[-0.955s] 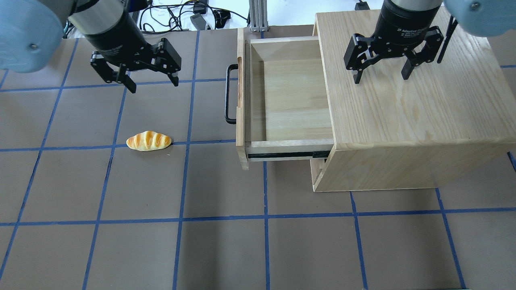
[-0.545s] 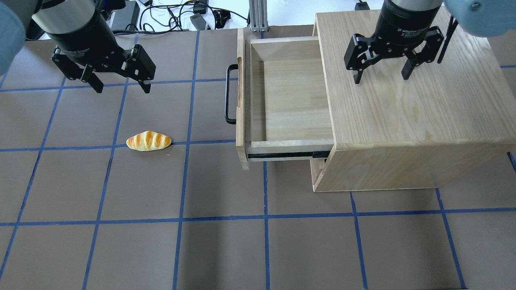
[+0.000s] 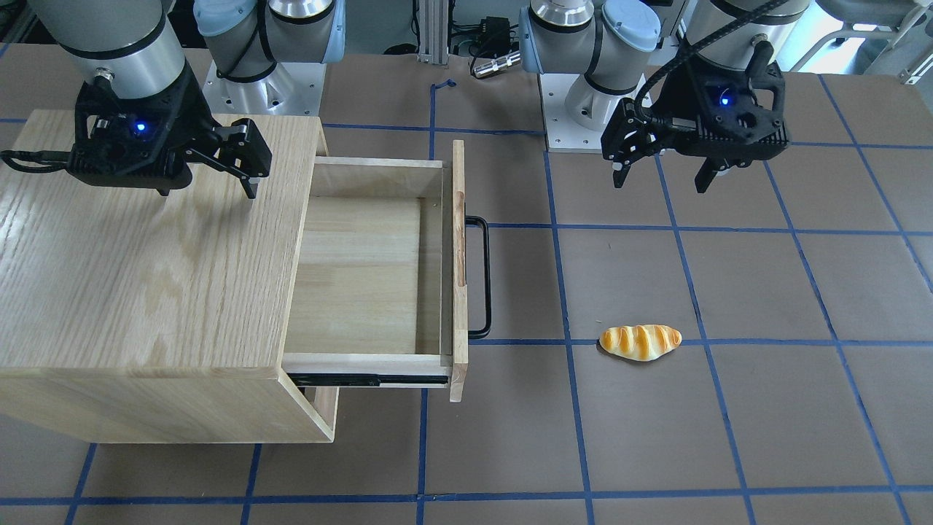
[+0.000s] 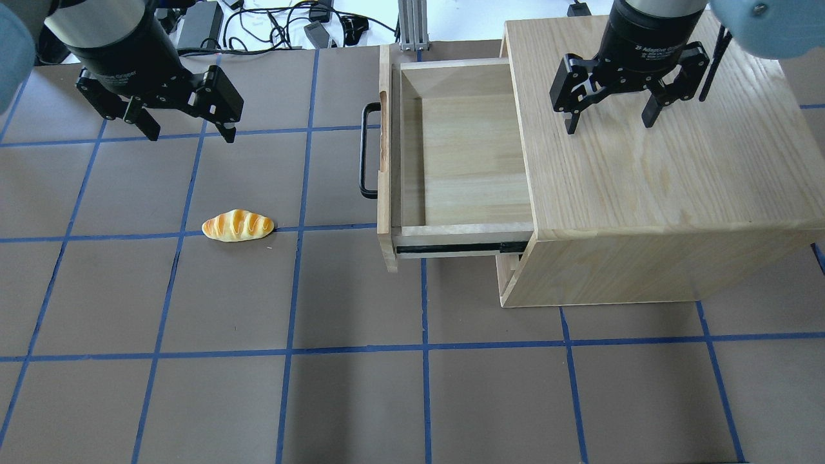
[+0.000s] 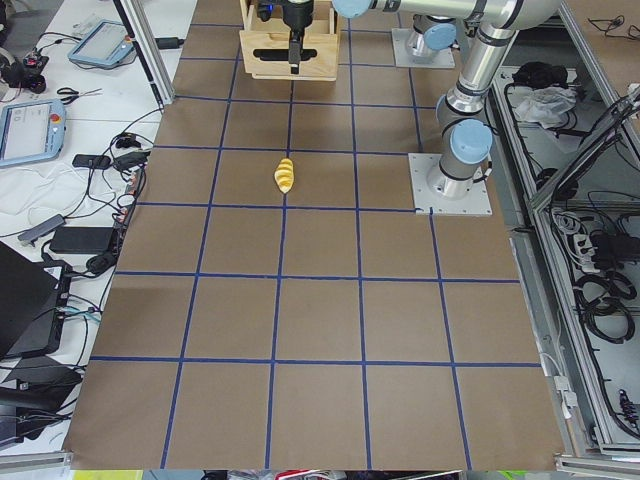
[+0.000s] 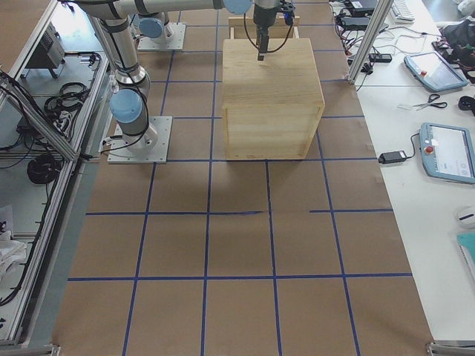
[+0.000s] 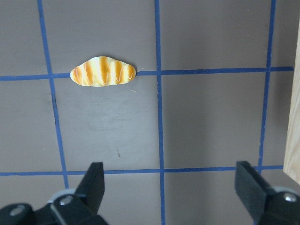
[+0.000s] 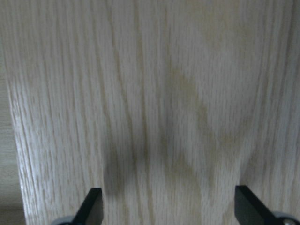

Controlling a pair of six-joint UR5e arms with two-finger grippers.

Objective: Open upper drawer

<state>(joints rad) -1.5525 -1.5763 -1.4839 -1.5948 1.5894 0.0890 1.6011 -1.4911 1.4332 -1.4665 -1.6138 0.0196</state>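
The upper drawer point(image 4: 470, 161) is pulled far out of the oak cabinet point(image 4: 651, 161) and its inside is bare. Its front panel point(image 4: 384, 161) carries the black bar handle point(image 4: 365, 150), also seen in the front view point(image 3: 481, 277). My left gripper point(image 4: 190, 132) is open and empty, hanging above the table well left of the handle; in the front view point(image 3: 660, 179) it is at the upper right. My right gripper point(image 4: 609, 122) is open and empty above the cabinet top, also in the front view point(image 3: 208, 189).
A toy bread roll point(image 4: 238, 225) lies on the brown table left of the drawer, also in the left wrist view point(image 7: 103, 71). Cables and power bricks point(image 4: 309, 26) lie past the table's far edge. A lower wood front point(image 4: 509, 264) shows under the drawer.
My left gripper has moved left, away from the drawer handle, and stayed open. The drawer, the bread roll and my right gripper have not moved.
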